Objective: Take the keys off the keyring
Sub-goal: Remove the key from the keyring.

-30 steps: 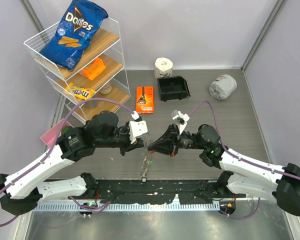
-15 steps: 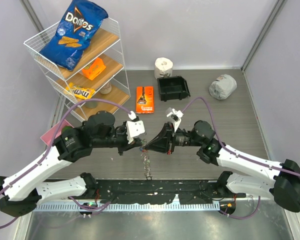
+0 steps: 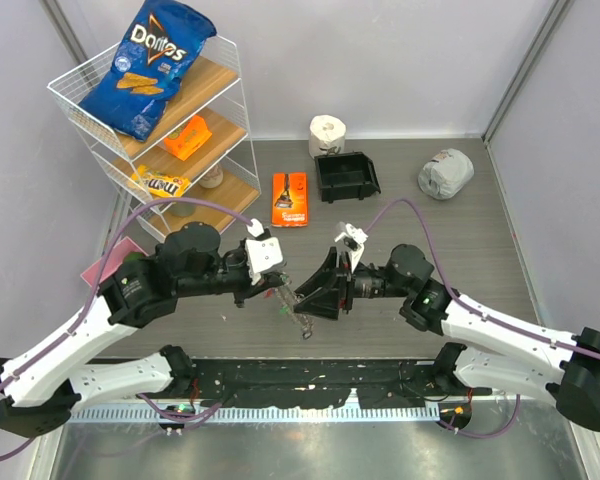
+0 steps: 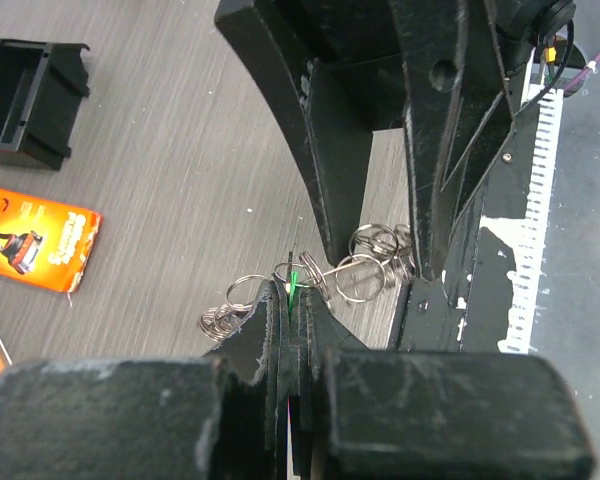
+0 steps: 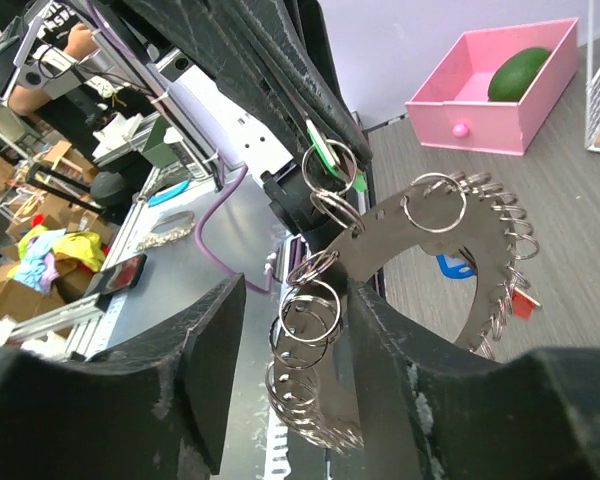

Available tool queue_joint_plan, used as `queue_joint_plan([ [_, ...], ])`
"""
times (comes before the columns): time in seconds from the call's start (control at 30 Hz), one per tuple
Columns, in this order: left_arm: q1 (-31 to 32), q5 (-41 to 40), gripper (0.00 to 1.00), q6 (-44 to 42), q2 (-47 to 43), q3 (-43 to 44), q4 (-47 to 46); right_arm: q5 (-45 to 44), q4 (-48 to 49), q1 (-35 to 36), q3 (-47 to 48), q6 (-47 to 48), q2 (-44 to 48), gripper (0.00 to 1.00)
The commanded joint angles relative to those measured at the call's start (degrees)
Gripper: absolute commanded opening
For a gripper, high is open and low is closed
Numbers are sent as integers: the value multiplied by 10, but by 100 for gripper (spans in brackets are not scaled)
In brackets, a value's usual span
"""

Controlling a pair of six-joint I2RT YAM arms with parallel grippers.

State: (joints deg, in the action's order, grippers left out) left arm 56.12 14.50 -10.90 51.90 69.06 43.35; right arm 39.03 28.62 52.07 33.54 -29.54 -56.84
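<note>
I read Doritos on the blue bag [image 3: 150, 65] atop the wire shelf [image 3: 55, 88], and m&m's on the yellow pack [image 3: 160, 184] lower down. Both arms reach inward, nose to nose above the table [image 3: 460, 240]. My left gripper [image 4: 290, 300] pinches a green key [image 5: 332, 160]. The keyring [image 5: 420, 250] dangles from it, between the parted fingers of the right gripper [image 5: 298, 300].

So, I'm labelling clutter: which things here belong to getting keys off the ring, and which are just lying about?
Job: keyring; green-headed key, pinched by the left end effector; right end effector, open around its small rings.
Lying about: Doritos bag; orange razor pack; black bin; paper roll; pink box.
</note>
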Motion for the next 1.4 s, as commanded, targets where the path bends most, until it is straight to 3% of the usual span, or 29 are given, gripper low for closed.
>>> queue_joint_plan([
  [0.0, -2, -10, 0, 9, -21, 6, -49, -35, 7, 4, -11, 33, 40, 53],
  [0.4, -3, -44, 0, 59, 49, 71, 59, -94, -140, 4, 39, 157, 103, 52],
  [0.8, -2, -27, 0, 173, 143, 183, 228, -64, -68, 6, 21, 184, 82, 46],
  [0.97, -6, -11, 0, 204, 152, 192, 231, -56, -37, 13, 12, 196, 81, 45],
  [1.37, -15, 29, 0, 243, 170, 212, 234, -106, -75, 71, 11, 270, 86, 40],
])
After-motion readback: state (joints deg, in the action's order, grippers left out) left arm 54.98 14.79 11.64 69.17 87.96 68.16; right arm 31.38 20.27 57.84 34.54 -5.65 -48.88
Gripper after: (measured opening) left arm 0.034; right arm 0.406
